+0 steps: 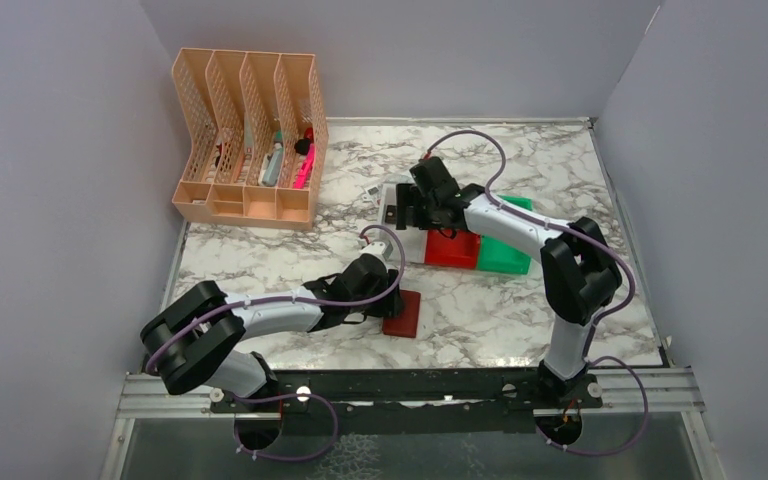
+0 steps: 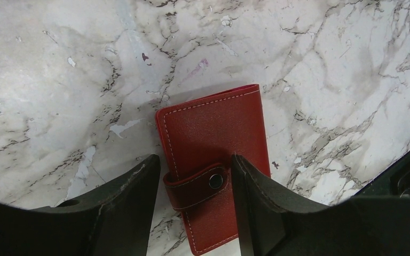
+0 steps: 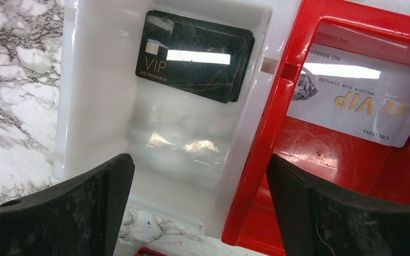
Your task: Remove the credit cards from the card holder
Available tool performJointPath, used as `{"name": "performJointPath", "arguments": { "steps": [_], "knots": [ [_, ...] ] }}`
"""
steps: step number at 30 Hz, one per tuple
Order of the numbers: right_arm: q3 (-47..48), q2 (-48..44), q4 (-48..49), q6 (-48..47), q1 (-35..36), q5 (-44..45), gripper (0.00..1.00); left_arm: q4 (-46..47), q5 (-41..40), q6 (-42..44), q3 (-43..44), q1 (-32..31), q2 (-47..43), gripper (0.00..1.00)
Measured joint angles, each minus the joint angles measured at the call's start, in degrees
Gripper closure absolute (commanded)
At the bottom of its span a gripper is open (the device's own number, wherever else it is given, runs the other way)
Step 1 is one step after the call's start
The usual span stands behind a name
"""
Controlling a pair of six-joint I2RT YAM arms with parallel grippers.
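The card holder [image 1: 401, 313] is a dark red wallet lying flat and closed on the marble table, its snap tab [image 2: 197, 184] fastened. My left gripper [image 1: 385, 300] is open just above it, and in the left wrist view the gripper [image 2: 193, 160] has one finger on each side of the tab on the card holder [image 2: 213, 133]. My right gripper [image 1: 405, 210] is open and empty over the bins. In the right wrist view that gripper [image 3: 198, 160] is over a stack of black credit cards [image 3: 195, 56] in the white bin [image 3: 96, 80] and a pale card [image 3: 352, 93] in the red bin [image 3: 277, 133].
The white bin [image 1: 412, 248], red bin [image 1: 452, 250] and green bin [image 1: 505, 255] stand side by side mid-table. A peach mesh desk organizer [image 1: 250, 140] with pens stands at the back left. A small white printed tag [image 1: 372, 195] lies behind the white bin. Walls enclose the table.
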Motion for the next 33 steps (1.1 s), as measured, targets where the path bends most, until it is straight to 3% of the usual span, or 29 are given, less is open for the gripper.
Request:
{"name": "performJointPath", "arguments": {
  "steps": [22,28,33],
  "knots": [
    [-1.7,0.9,1.3,-5.7,-0.1,-8.0,0.12,-2.1,0.2,0.2,0.0,0.0,-1.1,0.43],
    [-2.3,-0.1,0.9,-6.6,-0.1,-8.2,0.08,-2.7,0.2,0.3,0.0,0.0,-1.5,0.43],
    [-4.2,-7.0,0.3,-6.1,-0.1,-5.7,0.06,-4.4,0.2,1.7,0.2,0.0,-2.0,0.42]
  ]
}}
